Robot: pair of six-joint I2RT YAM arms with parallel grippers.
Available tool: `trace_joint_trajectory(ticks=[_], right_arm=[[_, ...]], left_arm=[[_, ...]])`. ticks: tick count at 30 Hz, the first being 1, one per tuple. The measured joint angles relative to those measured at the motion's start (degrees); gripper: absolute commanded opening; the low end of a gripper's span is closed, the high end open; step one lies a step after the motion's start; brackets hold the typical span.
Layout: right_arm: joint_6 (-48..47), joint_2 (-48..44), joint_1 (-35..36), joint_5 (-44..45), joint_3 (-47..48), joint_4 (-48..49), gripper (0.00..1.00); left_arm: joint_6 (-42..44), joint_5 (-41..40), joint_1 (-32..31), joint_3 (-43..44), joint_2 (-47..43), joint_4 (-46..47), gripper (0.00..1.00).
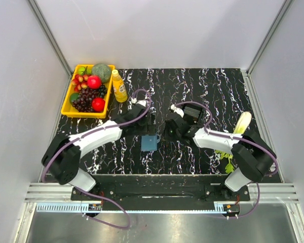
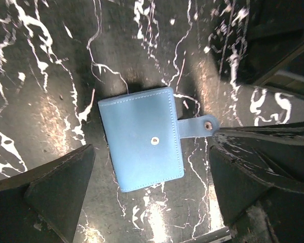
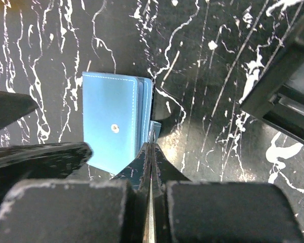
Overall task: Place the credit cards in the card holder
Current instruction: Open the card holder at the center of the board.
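One card holder [image 2: 142, 144], one yellow tray [image 1: 67, 104], one bottle [image 1: 119, 86], one black box [image 1: 192, 112].

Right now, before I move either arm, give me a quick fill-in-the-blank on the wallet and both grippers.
1. The card holder lies folded ___, not spread out, on the table, its strap unfastened.
2. The left gripper hangs over it with its jaws ___.
3. The right gripper is ___, its tip beside the holder's strap edge.
Missing words: closed; open; shut.
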Motion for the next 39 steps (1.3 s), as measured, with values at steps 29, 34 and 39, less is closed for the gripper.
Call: trace_joint_trajectory(ticks=[29, 34, 39], right_arm=[[4.2, -4.0, 0.0, 0.0, -8.6, 6.0, 0.0], [4.2, -4.9, 0.0, 0.1, -8.9, 6.0, 0.0], [4.1, -5.8, 0.0, 0.2, -9.0, 5.9, 0.0]], left_arm=[[-3.2, -10.6, -9.1, 5.6, 16.2, -7.5, 0.35], [-2.9, -10.9, -9.2, 5.6, 16.2, -8.0, 0.12], [-2.6, -9.8, -8.7, 4.8, 15.4, -6.3, 0.15]])
